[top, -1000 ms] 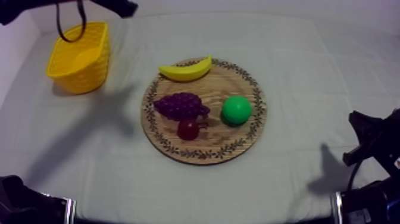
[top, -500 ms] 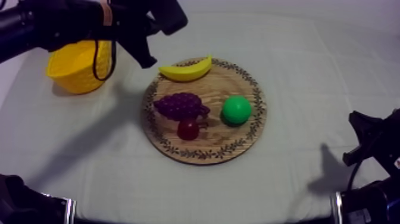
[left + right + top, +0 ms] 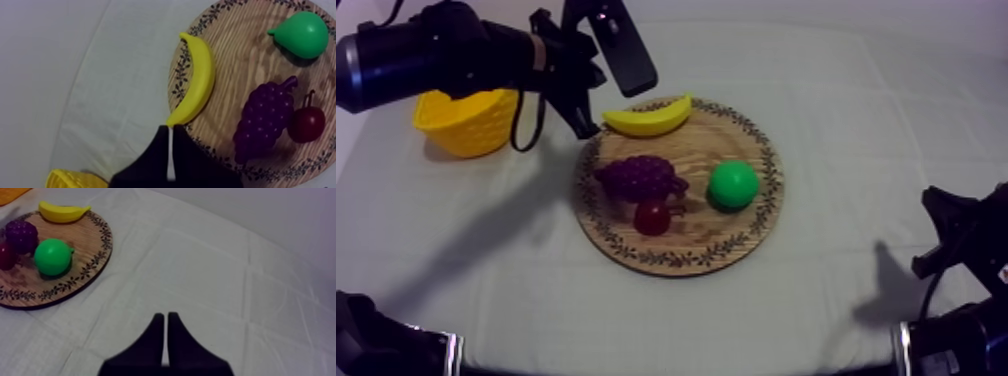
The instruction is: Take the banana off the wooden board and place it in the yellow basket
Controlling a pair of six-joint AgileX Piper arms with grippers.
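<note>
The yellow banana lies along the far rim of the round wooden board. My left gripper hangs shut just off the banana's left end, between it and the yellow basket. In the left wrist view its fingers lie together as a narrow wedge, tips right at the banana's near end, over the board's rim. My right gripper rests low at the right, shut, far from the board.
On the board also lie a purple bunch of grapes, a small red fruit and a green pear. The basket stands at the far left with my left arm passing over it. Bare cloth surrounds the board.
My left arm has swung in from the upper left, past the basket, and come down to the banana's left end. The right arm and the fruit have stayed put.
</note>
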